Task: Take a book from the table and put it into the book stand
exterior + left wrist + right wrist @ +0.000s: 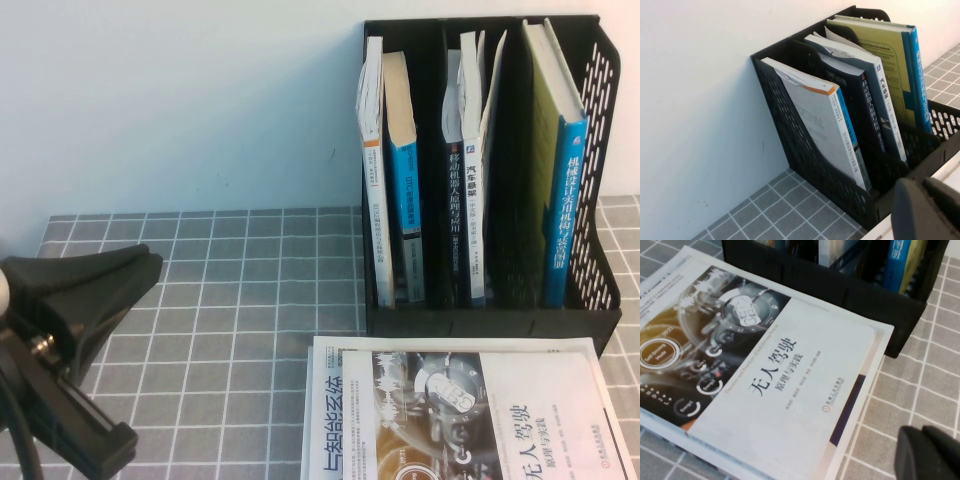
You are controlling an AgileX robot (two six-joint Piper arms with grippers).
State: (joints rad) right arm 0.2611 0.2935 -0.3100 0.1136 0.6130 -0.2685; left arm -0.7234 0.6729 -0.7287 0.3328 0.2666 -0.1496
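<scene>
A white-covered book (450, 410) with a dashboard picture lies flat on another book on the grey tiled cloth, right in front of the black three-slot book stand (490, 320). It also shows in the right wrist view (790, 365). My left gripper (135, 272) hangs at the table's left, empty, well left of the stand; in the left wrist view (927, 210) its fingers are together. My right gripper (930, 452) is out of the high view; it hovers shut and empty over the cloth beside the book's right edge. The stand (790, 130) holds several upright books.
The stand (840, 290) backs onto a white wall. Its left slot holds two books, its middle slot a few, its right slot one blue-spined book (565, 200). Bare grey tiled cloth (250, 300) stretches left of the stand and book.
</scene>
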